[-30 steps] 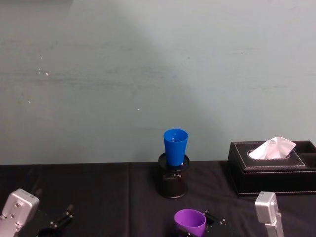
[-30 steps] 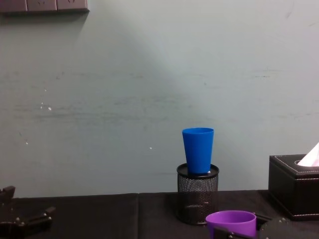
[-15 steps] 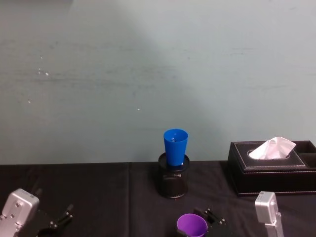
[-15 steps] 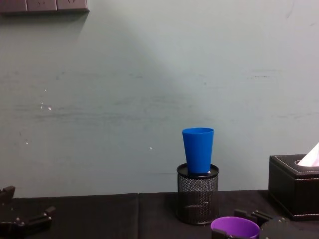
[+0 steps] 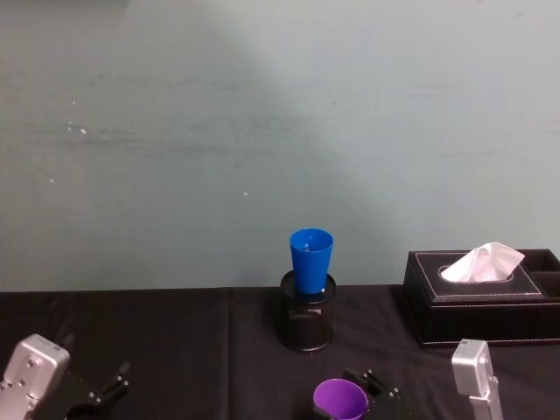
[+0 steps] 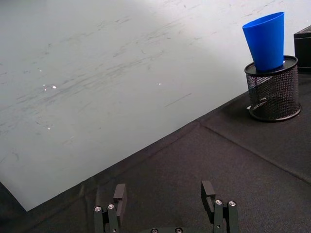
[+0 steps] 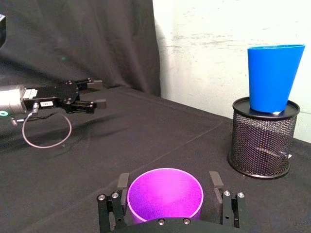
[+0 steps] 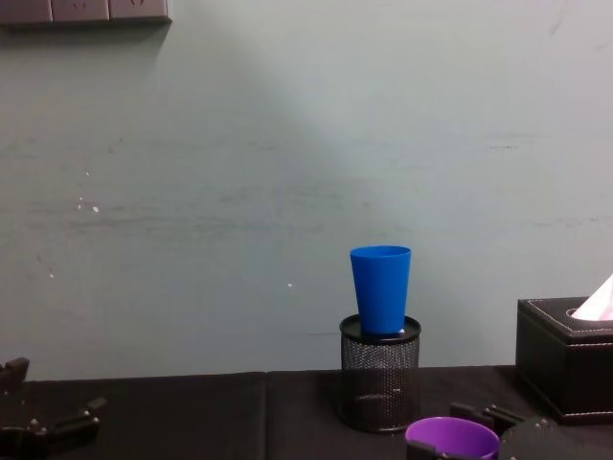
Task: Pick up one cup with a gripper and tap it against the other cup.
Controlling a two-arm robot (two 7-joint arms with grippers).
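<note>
The purple cup (image 7: 165, 194) stands upright between the fingers of my right gripper (image 7: 167, 182), low at the front right of the table. The fingers (image 7: 123, 183) flank its rim with a small gap on each side, so the gripper is open around it. In the head view the purple cup (image 5: 340, 400) sits near the bottom edge, in front of the blue cup (image 5: 311, 260). The blue cup (image 8: 380, 289) stands upright on an upturned black mesh pen holder (image 8: 380, 383) at the back. My left gripper (image 6: 164, 191) rests open and empty at the front left.
A black tissue box (image 5: 481, 297) with a white tissue stands at the back right, close to the pen holder. The table carries a black cloth (image 5: 201, 350). A pale wall rises right behind the table. A cable loop (image 7: 46, 131) lies by the left arm.
The purple cup sank lower between one second and half a second ago, and the right gripper's fingers spread beside it. Nothing has moved since. The left arm stayed still.
</note>
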